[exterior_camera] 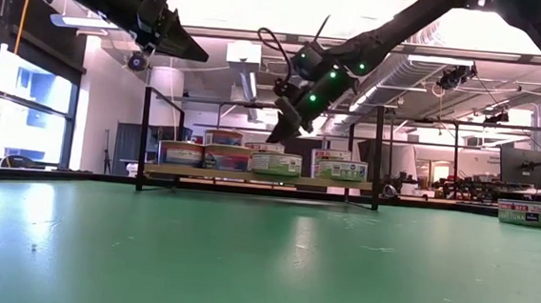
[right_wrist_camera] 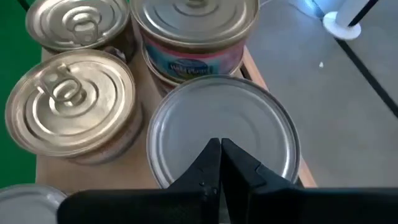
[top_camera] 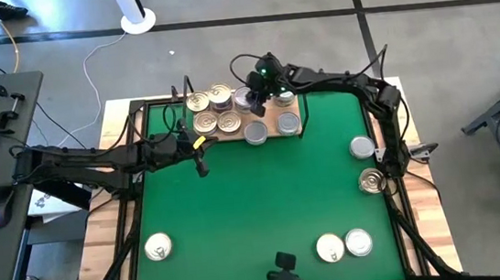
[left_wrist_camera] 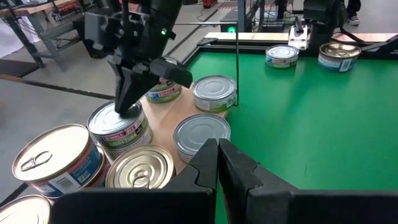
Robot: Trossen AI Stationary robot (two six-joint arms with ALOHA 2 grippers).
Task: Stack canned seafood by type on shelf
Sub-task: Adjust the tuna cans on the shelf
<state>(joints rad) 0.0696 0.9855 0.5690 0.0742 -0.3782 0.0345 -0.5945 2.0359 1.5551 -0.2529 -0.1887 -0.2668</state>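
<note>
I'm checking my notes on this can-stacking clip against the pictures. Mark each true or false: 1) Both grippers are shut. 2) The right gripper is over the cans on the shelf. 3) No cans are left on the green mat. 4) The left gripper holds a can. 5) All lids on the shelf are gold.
1) True: the left gripper and the right gripper both have their fingers together.
2) True: it is right above a silver-lidded can on the shelf.
3) False: five cans lie on the green mat, for instance one near the left edge.
4) False: it is shut on nothing, beside the shelf.
5) False: gold and silver lids both show there.
</note>
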